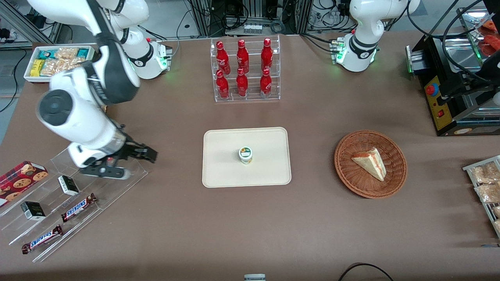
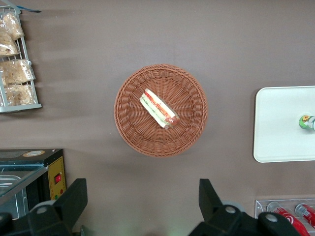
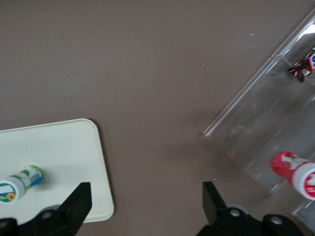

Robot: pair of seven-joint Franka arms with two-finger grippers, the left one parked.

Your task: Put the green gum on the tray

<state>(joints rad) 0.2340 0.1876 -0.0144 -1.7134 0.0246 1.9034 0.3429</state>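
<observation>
The green gum, a small bottle with a white lid and yellow-green label, stands upright near the middle of the cream tray. It also shows in the right wrist view on the tray and in the left wrist view on the tray. My right gripper hangs above the table beside the clear acrylic rack, apart from the tray toward the working arm's end of the table. Its fingers are wide open and hold nothing; the brown table shows between them.
A clear acrylic rack holds Snickers bars, small dark boxes and a red-and-white bottle. A cookie box lies beside it. A stand of red bottles, a wicker basket with a sandwich, and a snack bin surround the tray.
</observation>
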